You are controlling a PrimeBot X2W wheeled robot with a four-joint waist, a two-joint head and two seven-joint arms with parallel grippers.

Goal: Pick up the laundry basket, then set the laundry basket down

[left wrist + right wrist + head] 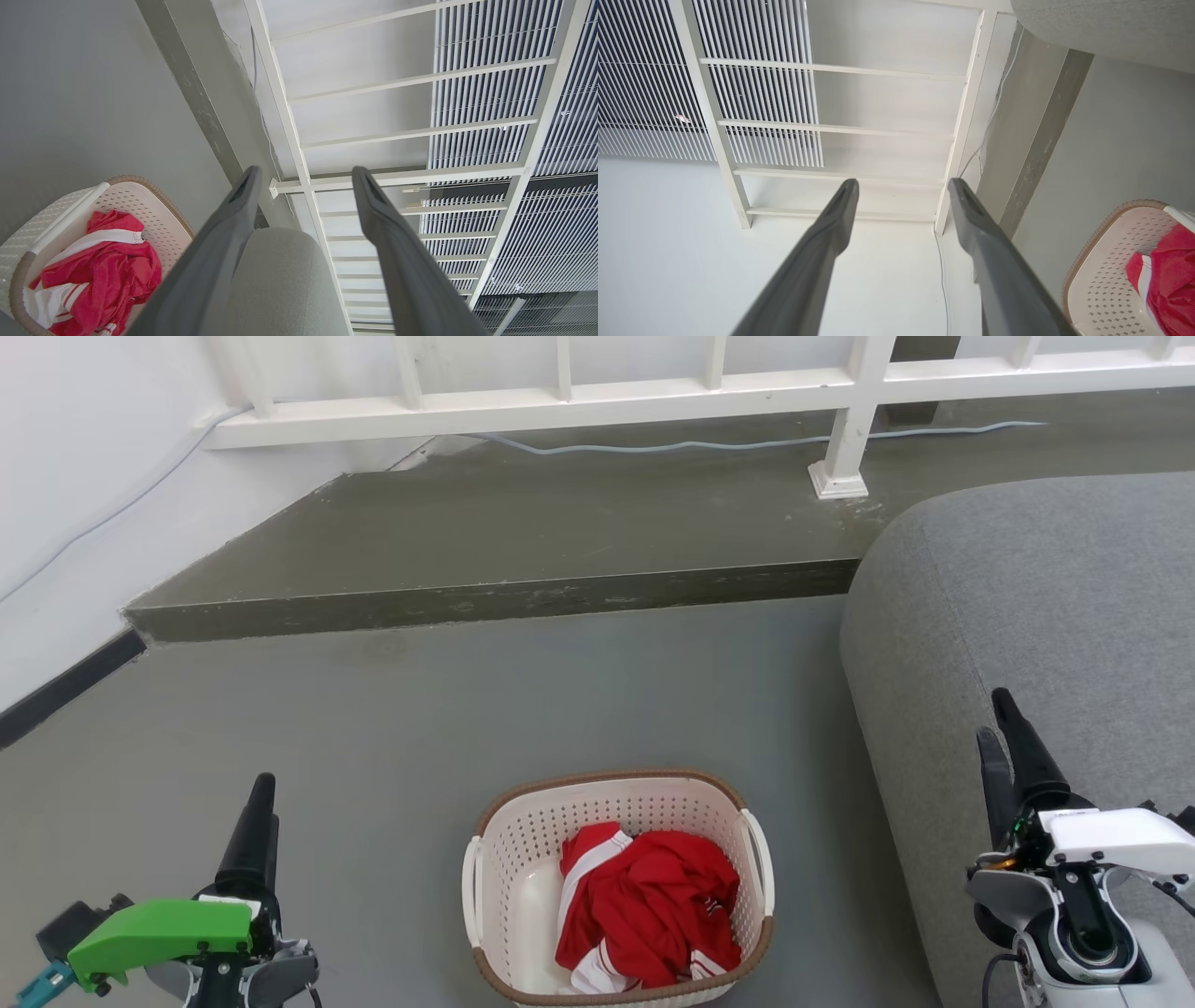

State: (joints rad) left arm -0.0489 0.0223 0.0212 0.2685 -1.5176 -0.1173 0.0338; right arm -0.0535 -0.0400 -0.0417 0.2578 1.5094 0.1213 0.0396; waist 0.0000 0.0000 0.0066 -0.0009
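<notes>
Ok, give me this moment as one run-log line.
stage: before pickup | laundry basket: on floor, red garment inside | left gripper: open, holding nothing | right gripper: open, holding nothing

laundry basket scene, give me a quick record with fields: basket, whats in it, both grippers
basket: laundry basket upright on the grey floor, left of the grey sofa
contents: red and white garment
left: left gripper open, empty, apart from the basket
right: right gripper open, empty, apart from the basket
status: basket not yet gripped
</notes>
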